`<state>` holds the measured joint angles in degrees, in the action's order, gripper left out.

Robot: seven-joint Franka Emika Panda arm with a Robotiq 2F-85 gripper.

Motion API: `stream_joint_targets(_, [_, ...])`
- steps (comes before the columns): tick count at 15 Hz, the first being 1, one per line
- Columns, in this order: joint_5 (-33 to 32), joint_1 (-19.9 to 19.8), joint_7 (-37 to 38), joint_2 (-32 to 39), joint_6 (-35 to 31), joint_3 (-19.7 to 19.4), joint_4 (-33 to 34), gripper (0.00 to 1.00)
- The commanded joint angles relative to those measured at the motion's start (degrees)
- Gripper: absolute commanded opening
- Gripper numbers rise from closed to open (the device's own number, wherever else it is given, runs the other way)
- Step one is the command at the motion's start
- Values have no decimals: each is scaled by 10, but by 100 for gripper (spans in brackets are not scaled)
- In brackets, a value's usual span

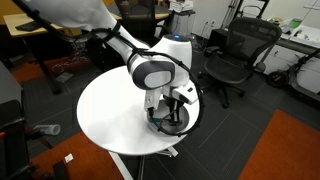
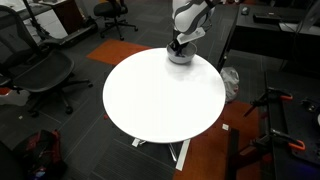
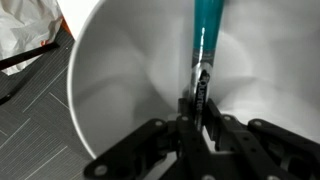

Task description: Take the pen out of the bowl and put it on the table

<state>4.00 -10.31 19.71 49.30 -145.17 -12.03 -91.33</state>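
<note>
In the wrist view the teal-blue pen (image 3: 207, 35) lies in the grey-white bowl (image 3: 110, 80), its dark lettered part between my fingers. My gripper (image 3: 197, 108) is shut on the pen's dark lettered part. In both exterior views the gripper (image 1: 171, 112) (image 2: 178, 45) reaches down into the bowl (image 1: 184, 122) (image 2: 181, 57), which sits at the edge of the round white table (image 1: 115, 110) (image 2: 160, 95). The pen is hard to make out in the second exterior view.
Office chairs (image 1: 235, 55) (image 2: 40, 70) stand around the table. A desk (image 2: 270, 30) stands well away from the bowl. The bowl is near the table's edge. A white bag lies on the floor (image 3: 20, 30) beside the table.
</note>
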Motion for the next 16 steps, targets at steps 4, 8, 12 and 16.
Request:
stream_joint_targets(4, [-3,19,13,-77,52,-23,-35,5])
stream_joint_targets(8, [-16,31,14,-133,68,-28,-65,5])
stream_joint_targets(12, [-23,51,31,-196,79,-28,-114,5])
stream_joint_targets(16, [-58,94,109,-258,75,-41,-180,5])
